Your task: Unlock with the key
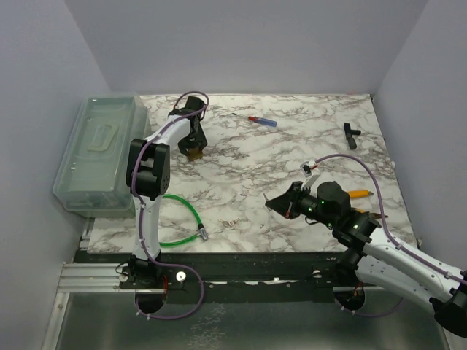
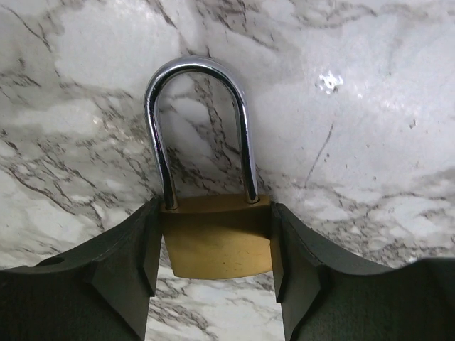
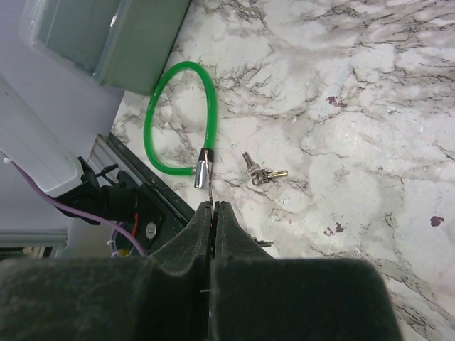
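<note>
A small brass padlock (image 2: 217,238) with a closed silver shackle (image 2: 195,67) lies on the marble tabletop at the back left (image 1: 194,152). My left gripper (image 2: 213,245) straddles its body, both pads pressed against the brass sides. My right gripper (image 3: 214,204) hovers over the front middle of the table (image 1: 273,204), jaws together. A thin silvery sliver, the key (image 3: 211,192) seen edge-on, sticks out from between its fingertips. The two grippers are far apart.
A green cable (image 3: 160,99) with a metal tip (image 3: 203,172) loops near the front edge. A small bunch of spare keys (image 3: 259,174) lies beside it. A clear plastic box (image 1: 102,149) stands at the left; a red-blue screwdriver (image 1: 263,121) and a black T-piece (image 1: 352,133) lie at the back.
</note>
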